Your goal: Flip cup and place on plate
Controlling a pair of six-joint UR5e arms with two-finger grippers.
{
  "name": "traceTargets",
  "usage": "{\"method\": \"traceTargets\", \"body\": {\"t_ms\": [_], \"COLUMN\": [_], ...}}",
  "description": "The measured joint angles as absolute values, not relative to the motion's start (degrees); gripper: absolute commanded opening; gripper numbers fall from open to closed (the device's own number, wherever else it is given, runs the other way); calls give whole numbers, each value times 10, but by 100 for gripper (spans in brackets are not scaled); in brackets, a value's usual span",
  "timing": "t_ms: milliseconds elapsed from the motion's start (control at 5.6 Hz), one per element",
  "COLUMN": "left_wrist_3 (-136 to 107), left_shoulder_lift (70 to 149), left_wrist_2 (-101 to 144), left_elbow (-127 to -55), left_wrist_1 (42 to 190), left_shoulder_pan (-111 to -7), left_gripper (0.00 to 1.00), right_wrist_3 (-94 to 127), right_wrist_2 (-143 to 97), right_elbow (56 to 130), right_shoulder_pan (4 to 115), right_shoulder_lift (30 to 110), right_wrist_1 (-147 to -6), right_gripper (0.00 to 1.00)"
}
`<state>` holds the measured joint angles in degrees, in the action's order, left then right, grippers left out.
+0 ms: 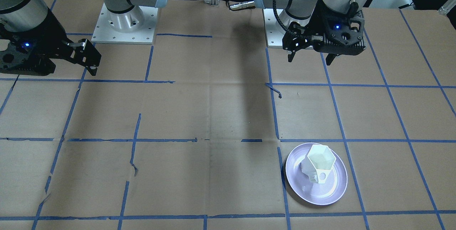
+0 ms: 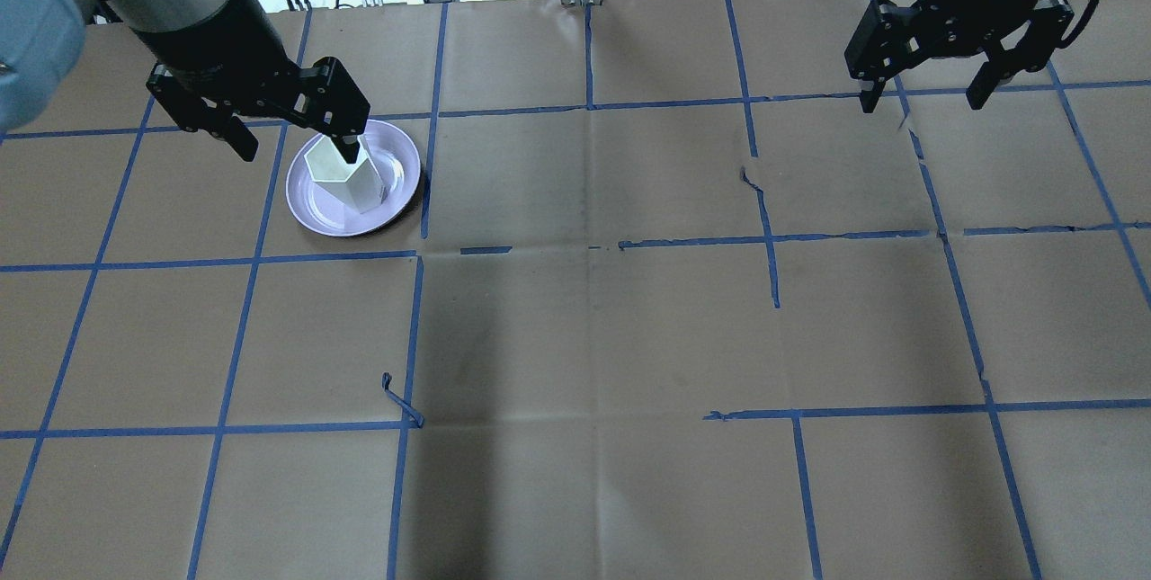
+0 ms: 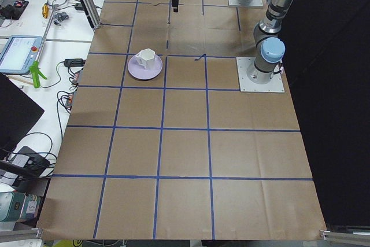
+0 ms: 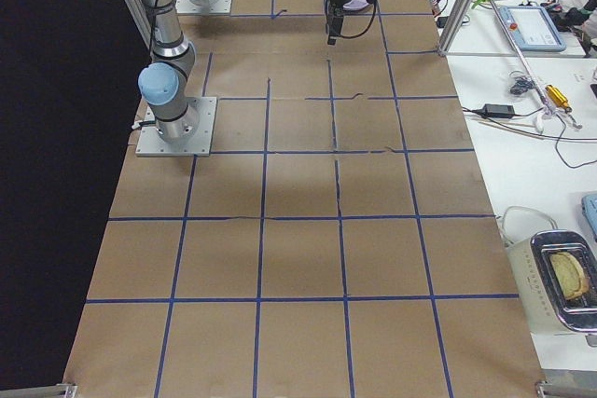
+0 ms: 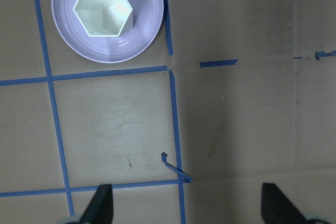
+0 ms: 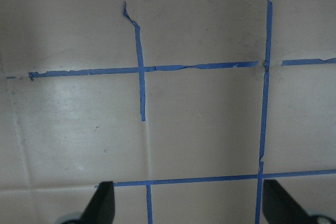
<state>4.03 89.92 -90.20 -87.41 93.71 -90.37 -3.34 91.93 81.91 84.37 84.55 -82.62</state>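
Placement is looking finished: the small white faceted cup with the hexagonal rim (image 1: 318, 164) is standing mouth-up on the round, glossy, pale lavender plate (image 1: 297, 187), and its angular handle is pointing toward the operators' side. The left wrist view is looking straight down into the cup's open mouth, so the flip is reading as done. The cup is sitting wholly inside the plate's raised rim, and nothing is touching it.

The left gripper (image 1: 310, 59) is hanging high above the brown paper surface with its blue tape grid (image 1: 213, 116), well apart from the cup and nearer the robot's base. Its jaws are standing wide and are holding nothing. One finger is crossing the cup in the overhead view, but the front-facing view is showing clear air between them. The right gripper (image 2: 920, 102) is idling over the far side of the surface, likewise spread wide and empty.

Judging from this, little is remaining beyond parking the left arm. The cup is resting level and giving no sign of tipping.
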Motion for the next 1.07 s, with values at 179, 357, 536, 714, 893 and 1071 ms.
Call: {"method": "traceTargets", "body": {"t_ms": [179,357,536,714,893,1071], "left_wrist_3": [39,38,38,38,38,38], "left_shoulder_lift": [901,904,904,905,905,905], "left_wrist_2": [-902,-902,-902,-902,-902,-902], "left_elbow": [-873,-870,-867,-866,-866,-866], "left_wrist_1": [935,934,934,934,934,934], "left_shoulder_pan": [-904,-902,-901,-900,-899,-899], "left_gripper": [99,99,99,99,99,99], "right_wrist_3": [-33,-33,-33,-33,-33,-33], "right_wrist_2": [919,919,919,919,919,919], "right_elbow": [819,819,819,819,819,819], "right_shoulder_pan": [844,844,844,844,844,844], "right_shoulder_lift": [845,846,845,846,846,846], "right_wrist_1": [-826,-826,-826,-826,-826,-826], "right_gripper": [100,100,100,100,100,100]}}
